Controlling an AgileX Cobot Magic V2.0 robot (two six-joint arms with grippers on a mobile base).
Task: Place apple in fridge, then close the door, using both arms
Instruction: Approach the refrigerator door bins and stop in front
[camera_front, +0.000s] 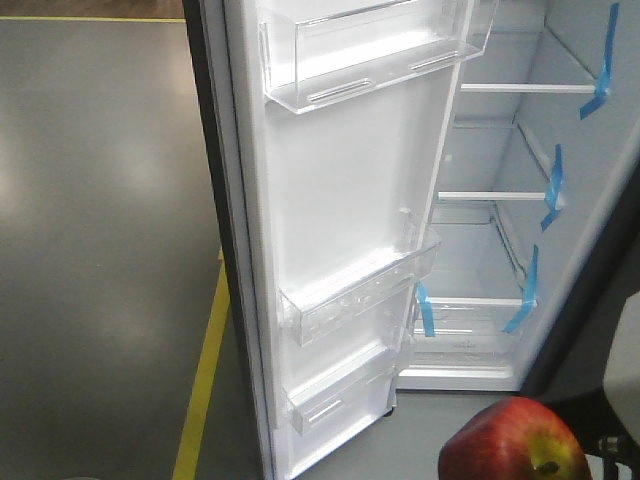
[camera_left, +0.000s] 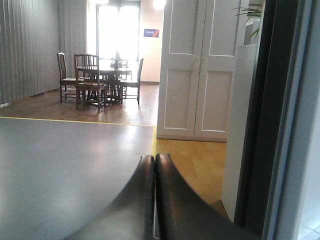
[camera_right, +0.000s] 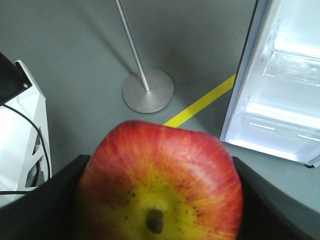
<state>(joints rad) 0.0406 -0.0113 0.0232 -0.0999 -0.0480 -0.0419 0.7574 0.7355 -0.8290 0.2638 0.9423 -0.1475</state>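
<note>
One apple (camera_front: 512, 442) to stow. Front view: apple low right, outside fridge (camera_front: 480, 150), well short of shelf (camera_front: 490, 196); door (camera_front: 340, 200) swung wide. Left wrist view: left fingers (camera_left: 142, 195) pressed together, holding nothing. Right wrist view: right fingers (camera_right: 50, 205) clamped on both sides of apple, stem end toward camera. Keep clamp firm, lift level to shelf height, steer past door bins (camera_front: 350, 305), set down before releasing.
</note>
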